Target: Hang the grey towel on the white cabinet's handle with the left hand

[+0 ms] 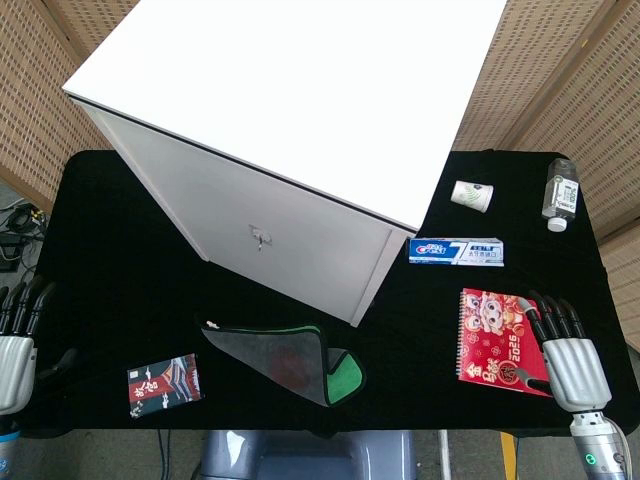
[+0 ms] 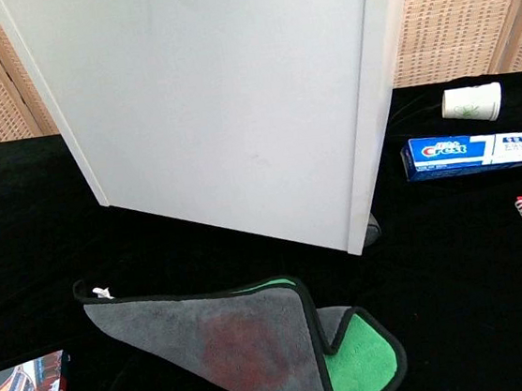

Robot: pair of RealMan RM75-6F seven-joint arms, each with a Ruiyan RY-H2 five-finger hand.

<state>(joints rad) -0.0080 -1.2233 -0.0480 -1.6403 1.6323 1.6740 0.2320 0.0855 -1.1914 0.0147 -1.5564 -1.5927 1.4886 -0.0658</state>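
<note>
The grey towel [image 1: 275, 355] lies flat on the black table in front of the white cabinet [image 1: 280, 130], one corner folded over to show its green underside [image 1: 343, 373]. In the chest view the towel [image 2: 230, 340] fills the lower middle, below the cabinet [image 2: 222, 105]. The cabinet's small metal handle [image 1: 259, 237] sits on its front face. My left hand [image 1: 20, 345] hovers at the table's left edge, fingers apart and empty, well left of the towel. My right hand [image 1: 565, 355] hovers at the right, fingers extended, holding nothing.
A small picture card [image 1: 164, 384] lies left of the towel. A red spiral notebook [image 1: 500, 340] lies beside my right hand. A toothpaste box [image 1: 456, 252], a paper cup [image 1: 472, 195] and a small clear bottle [image 1: 562, 194] lie at the back right.
</note>
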